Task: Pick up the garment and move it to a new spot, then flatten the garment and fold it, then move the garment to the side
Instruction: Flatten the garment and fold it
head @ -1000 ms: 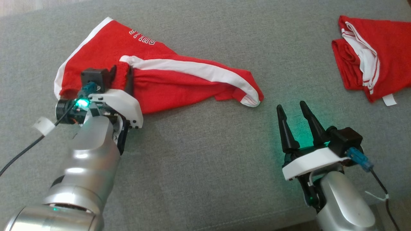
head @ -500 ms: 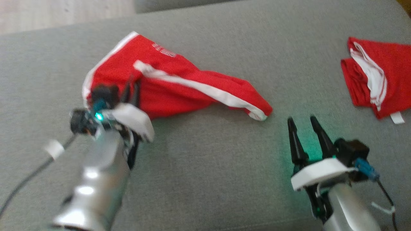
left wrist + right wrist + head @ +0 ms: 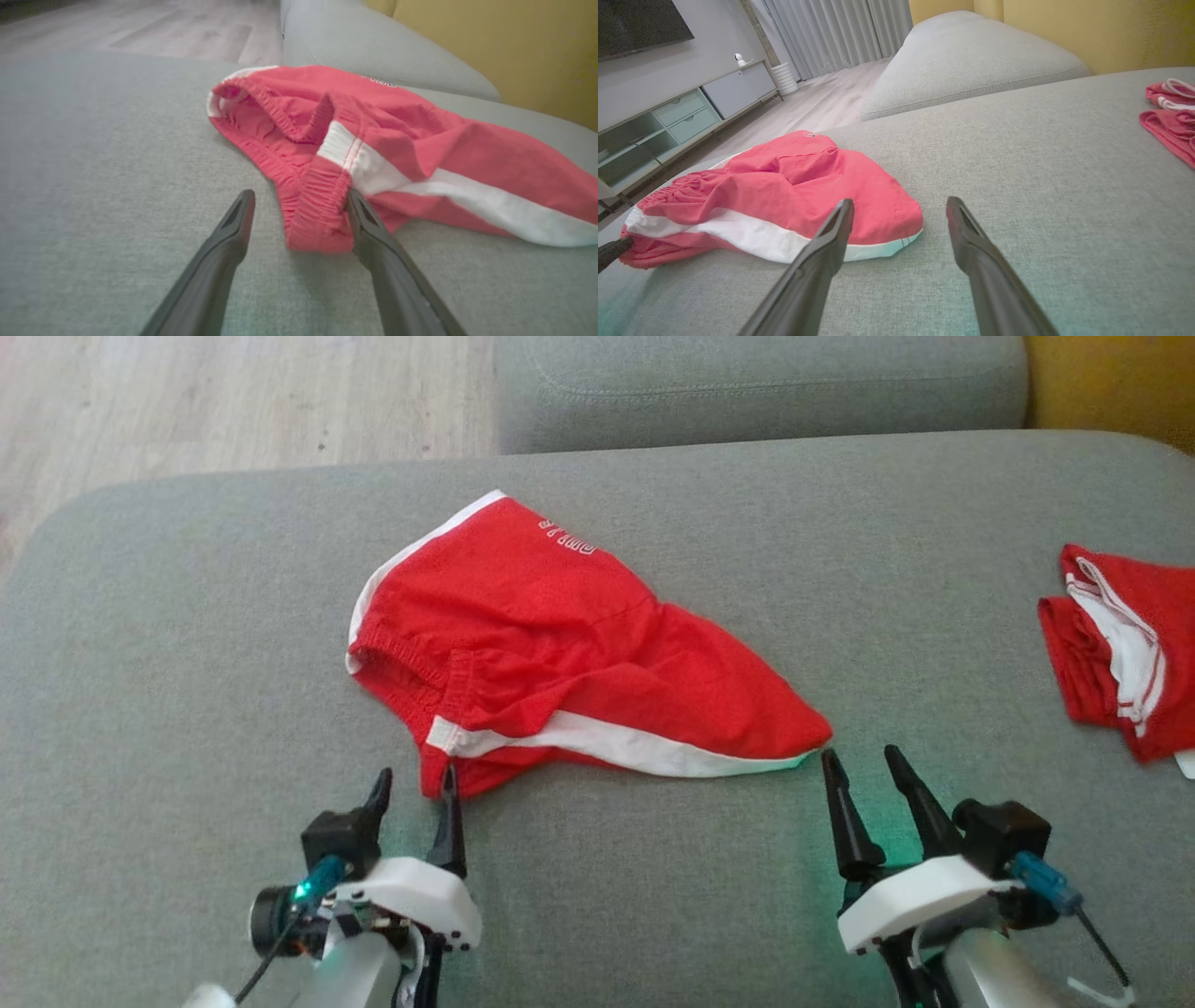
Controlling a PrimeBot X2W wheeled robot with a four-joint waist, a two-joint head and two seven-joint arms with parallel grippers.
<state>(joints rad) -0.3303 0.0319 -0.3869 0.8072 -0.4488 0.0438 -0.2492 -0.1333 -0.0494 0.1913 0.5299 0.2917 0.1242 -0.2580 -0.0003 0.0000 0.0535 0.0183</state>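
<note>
At the near edge of the seat, we see the left gripper [image 3: 414, 786] with its two dark fingers spread wide. In the left wrist view [image 3: 299, 205] the gathered elastic waistband of the red mesh shorts with the white side stripe [image 3: 579, 663] lies loose between the fingers. The cloth brushes the inner side of one finger, but the jaws are not pinching it. The right gripper [image 3: 860, 761] also stands wide apart and holds nothing. Its tips sit just beside the white-edged leg hem of the shorts, and we cannot tell whether they touch it. From the right wrist view [image 3: 900, 205] one finger overlaps that hem.

The shorts [image 3: 420, 154] lie crumpled and partly doubled over on the grey woven sofa cushion [image 3: 653, 896], left of centre, with the waistband toward the left arm and the leg toward the right. A second bunched red and white garment [image 3: 1120, 644] rests well apart at the cushion's right edge. Behind the seat we see another grey cushion [image 3: 747, 383], a yellow surface [image 3: 1064, 28], pale wooden flooring [image 3: 233, 401], grey curtains [image 3: 840, 32] and a low cabinet with drawers [image 3: 668, 121].
</note>
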